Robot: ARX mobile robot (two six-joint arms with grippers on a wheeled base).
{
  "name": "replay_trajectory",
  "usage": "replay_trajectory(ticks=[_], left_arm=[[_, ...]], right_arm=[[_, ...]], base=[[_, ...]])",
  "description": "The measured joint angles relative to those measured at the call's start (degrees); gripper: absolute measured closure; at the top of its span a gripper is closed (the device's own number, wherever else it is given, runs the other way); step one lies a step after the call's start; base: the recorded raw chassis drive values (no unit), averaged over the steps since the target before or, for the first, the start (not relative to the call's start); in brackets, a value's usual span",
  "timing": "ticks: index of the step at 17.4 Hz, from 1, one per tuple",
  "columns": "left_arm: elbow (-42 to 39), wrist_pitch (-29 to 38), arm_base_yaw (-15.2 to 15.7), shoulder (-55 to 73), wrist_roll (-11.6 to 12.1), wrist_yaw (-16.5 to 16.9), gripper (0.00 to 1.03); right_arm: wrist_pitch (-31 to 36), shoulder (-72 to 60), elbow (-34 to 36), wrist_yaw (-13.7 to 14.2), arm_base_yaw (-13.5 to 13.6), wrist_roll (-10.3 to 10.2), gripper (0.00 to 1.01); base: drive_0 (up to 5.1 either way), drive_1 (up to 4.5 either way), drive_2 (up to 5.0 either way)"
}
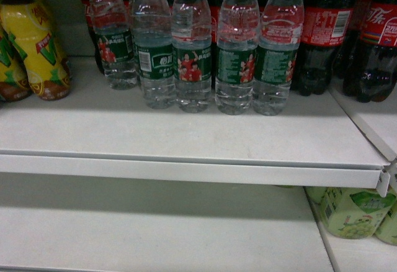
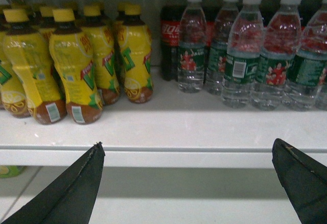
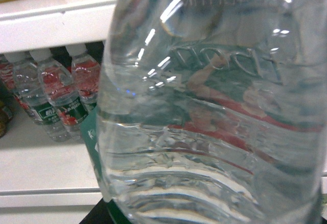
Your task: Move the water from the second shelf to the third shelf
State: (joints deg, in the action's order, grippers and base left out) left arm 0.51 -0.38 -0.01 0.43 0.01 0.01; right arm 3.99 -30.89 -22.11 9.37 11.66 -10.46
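Left gripper (image 2: 186, 183) fingers stand apart, empty, near the shelf edge (image 2: 163, 157). Right fingers unseen; a water bottle (image 3: 214, 111) fills that camera, apparently held for transfer.

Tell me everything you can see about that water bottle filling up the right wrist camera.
The water bottle fills nearly the whole right wrist view, very close to the lens. It looks like clear, ribbed plastic with raised lettering moulded into its upper part, and bright glints run across it. A strip of dark green label shows at its lower left edge. Red and dark shapes show blurred through it. Its cap and base are out of frame. Behind it, similar bottles stand on a white shelf. Whether the fingers touch it cannot be seen.
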Motion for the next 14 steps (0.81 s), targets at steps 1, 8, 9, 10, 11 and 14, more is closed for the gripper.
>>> replay_trajectory(ticks=[1,8,9,10,11,14], left_arm=[[0.00,0.04,0.00,0.00,-0.02,-0.09,0.05],[0.00,0.22,0.00,0.00,0.00,0.07,0.05],[0.00,0.11,0.00,0.00,-0.02,-0.07,0.05],[0.00,0.22,0.00,0.00,0.00,0.02,0.05],[0.00,0.26,0.00,0.00,-0.02,-0.09,0.05],[0.00,0.31,0.00,0.00,-0.02,-0.07,0.05]], right_arm=[[0.04,0.02,0.00,0.00,0.00,0.02,0.59],[0.31,0.15,0.00,0.00,0.00,0.04,0.59],[0.33,0.15,0.00,0.02,0.00,0.02,0.59],[0.26,0.17,0.00,0.02,0.00,0.04,0.59],[0.39,0.17,0.00,0.00,0.00,0.02,0.59],[0.74,0.24,-0.11,0.00,0.00,0.04,0.59]], base=[[0.0,0.00,0.0],[0.0,0.00,0.0],[0.0,0.00,0.0],[0.0,0.00,0.0],[0.0,0.00,0.0],[0.0,0.00,0.0]])
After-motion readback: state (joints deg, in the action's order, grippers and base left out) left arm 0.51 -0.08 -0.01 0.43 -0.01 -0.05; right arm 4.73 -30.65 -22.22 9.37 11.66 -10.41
